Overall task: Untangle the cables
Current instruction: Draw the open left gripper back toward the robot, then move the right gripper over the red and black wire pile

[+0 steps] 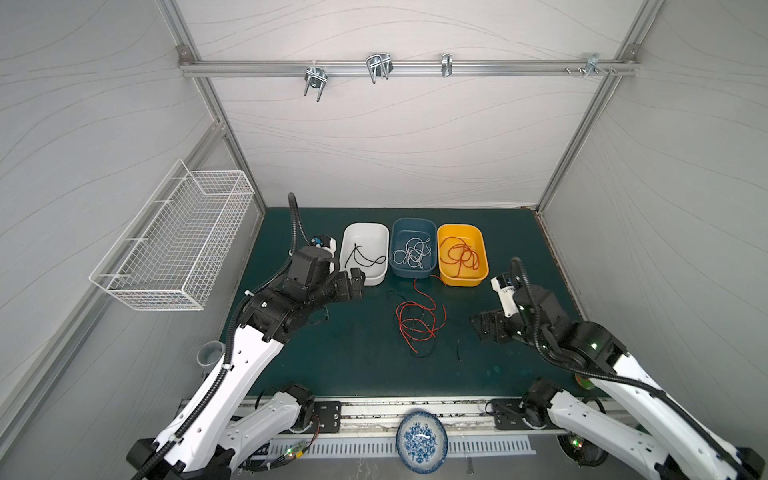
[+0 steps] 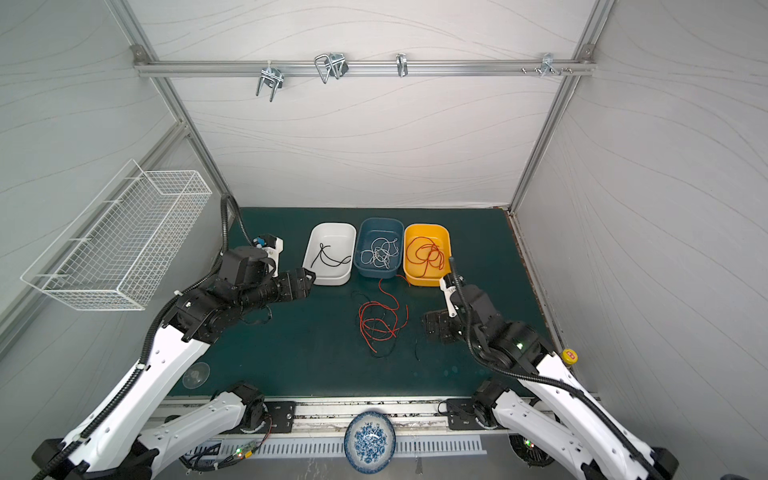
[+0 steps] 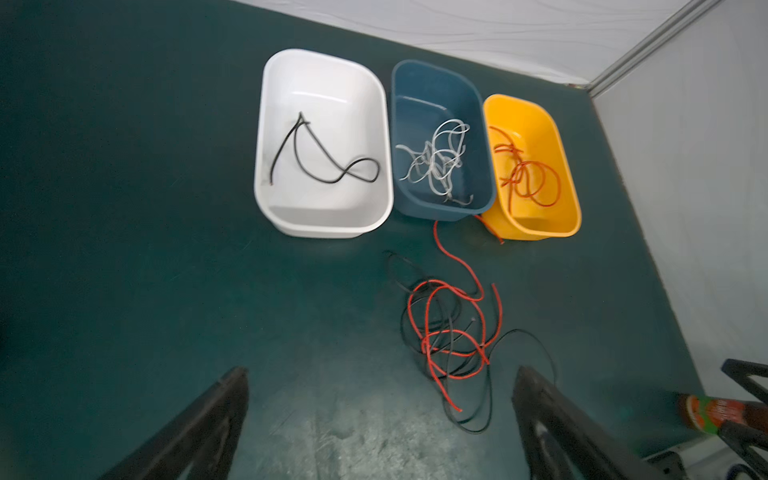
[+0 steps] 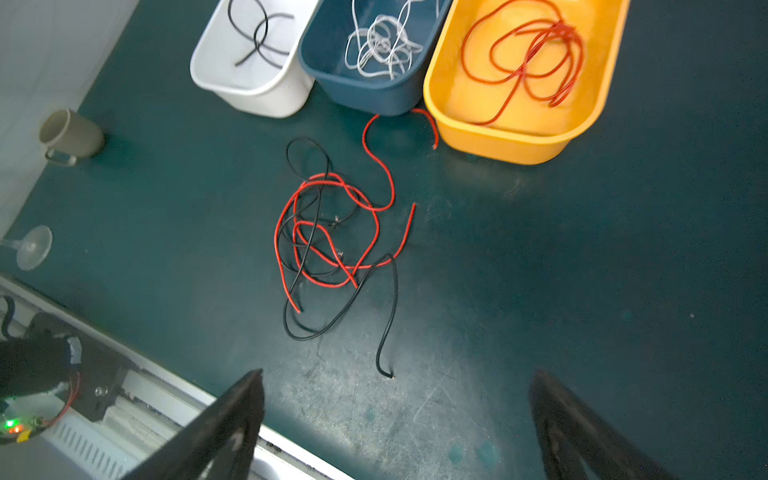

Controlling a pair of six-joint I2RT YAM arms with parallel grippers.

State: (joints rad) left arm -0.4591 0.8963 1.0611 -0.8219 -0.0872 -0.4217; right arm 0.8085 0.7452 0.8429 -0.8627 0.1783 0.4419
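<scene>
Both open and empty: pin red cables (image 1: 400, 320) with left tool (image 1: 356, 284), slowly draw black cable (image 4: 378, 357) free with right tool (image 1: 478, 328).

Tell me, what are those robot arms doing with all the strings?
They seem to be sorting tangled cables by colour. A black cable lies in the white tub, white cables in the blue tub, and red cables in the yellow tub. A knot of red and black cables waits on the green mat. Both pincers are open and empty: the left pincer by the white tub, the right pincer beside the knot.
</scene>
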